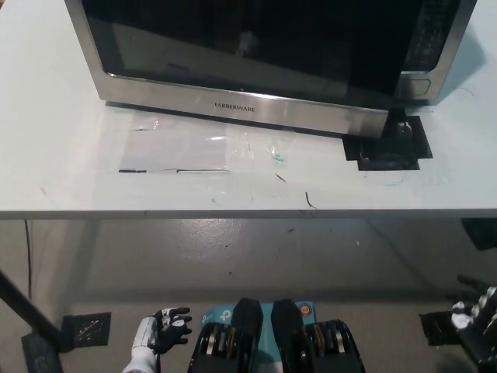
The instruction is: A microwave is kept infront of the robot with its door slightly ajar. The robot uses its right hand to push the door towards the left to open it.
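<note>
Fingers (177, 320) of the left hand (159, 332) are spread loosely apart and hold nothing; this white hand rests low at the lower left of the head view, below the worktop's front edge and above the floor (256, 256). The right hand (480, 307) shows only partly at the lower right edge of the view, also below the worktop level. Whether its fingers are apart or closed cannot be told from this view; nothing is seen in its hold.

The microwave (264, 54) stands on the white worktop (62, 155), at the far side and across most of the view's width. Its door (241, 47) has a dark glass front and a silver lower rail carrying the brand lettering. The door's right end stands slightly forward of the body, leaving a small gap beside the control panel (431, 47) at the right. A black patch (388, 148) lies on the worktop below the door's right corner. Clear tape strips (175, 148) and small dark marks lie on the worktop in front of the microwave. Both hands are well apart from the microwave.
</note>
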Action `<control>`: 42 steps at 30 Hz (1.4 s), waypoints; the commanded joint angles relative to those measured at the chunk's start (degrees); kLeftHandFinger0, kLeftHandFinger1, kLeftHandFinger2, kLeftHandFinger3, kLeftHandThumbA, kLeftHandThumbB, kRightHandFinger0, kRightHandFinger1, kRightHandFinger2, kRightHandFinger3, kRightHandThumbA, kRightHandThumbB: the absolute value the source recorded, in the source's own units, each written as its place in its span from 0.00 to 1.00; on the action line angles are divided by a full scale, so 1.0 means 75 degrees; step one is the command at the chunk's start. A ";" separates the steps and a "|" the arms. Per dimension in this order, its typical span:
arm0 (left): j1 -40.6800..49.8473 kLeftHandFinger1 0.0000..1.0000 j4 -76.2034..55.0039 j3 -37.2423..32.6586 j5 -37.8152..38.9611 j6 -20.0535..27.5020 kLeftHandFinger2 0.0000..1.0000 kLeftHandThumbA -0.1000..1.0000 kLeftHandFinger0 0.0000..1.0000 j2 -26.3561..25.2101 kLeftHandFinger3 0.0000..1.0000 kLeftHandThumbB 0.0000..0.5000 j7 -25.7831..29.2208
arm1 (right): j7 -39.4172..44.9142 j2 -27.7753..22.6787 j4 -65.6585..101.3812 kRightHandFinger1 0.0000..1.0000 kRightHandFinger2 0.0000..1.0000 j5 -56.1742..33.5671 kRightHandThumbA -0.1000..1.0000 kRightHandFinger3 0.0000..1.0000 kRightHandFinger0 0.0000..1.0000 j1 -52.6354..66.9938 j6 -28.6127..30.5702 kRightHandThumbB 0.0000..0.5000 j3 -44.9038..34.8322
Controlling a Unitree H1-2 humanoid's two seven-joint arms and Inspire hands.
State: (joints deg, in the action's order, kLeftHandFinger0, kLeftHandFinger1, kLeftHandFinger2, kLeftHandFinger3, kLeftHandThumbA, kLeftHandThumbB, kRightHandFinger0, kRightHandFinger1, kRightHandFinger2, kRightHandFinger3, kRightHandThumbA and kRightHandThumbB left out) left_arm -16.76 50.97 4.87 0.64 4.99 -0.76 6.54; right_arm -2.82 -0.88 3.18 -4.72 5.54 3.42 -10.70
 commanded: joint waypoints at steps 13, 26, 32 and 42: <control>-0.0112 0.57 -0.0175 0.0048 0.0090 0.0242 0.60 0.16 0.64 -0.0044 0.58 0.12 -0.0001 | 0.0439 -0.1897 0.3597 0.27 0.41 -0.0924 0.30 0.57 0.14 -0.2577 -0.2167 0.33 0.0003; -0.0159 0.53 -0.0120 0.0029 0.0025 0.0255 0.58 0.18 0.61 -0.0028 0.55 0.14 0.0076 | 0.0377 -0.2323 0.0987 0.32 0.45 -0.0377 0.32 0.63 0.21 -0.4795 -0.2240 0.32 0.0107; -0.0143 0.55 -0.0108 -0.0057 -0.0055 0.0314 0.60 0.19 0.63 -0.0049 0.54 0.12 0.0082 | 0.0191 -0.2331 -0.0693 0.36 0.50 0.0009 0.22 0.64 0.25 -0.5437 -0.1921 0.25 0.0197; -0.0131 0.54 -0.0198 -0.0153 -0.0075 0.0275 0.58 0.18 0.62 -0.0069 0.56 0.14 0.0071 | -0.0231 -0.2280 -0.3946 0.38 0.51 0.0594 0.23 0.66 0.25 -0.6651 -0.1217 0.32 0.0460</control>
State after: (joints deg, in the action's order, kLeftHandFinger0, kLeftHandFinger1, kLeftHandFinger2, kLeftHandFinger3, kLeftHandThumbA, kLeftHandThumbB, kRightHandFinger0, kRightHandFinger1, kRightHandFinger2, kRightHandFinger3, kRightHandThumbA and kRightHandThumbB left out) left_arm -16.72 51.29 4.10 0.58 5.68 -0.97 6.89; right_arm -2.68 -17.01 -22.43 -3.21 -39.32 -11.42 -8.08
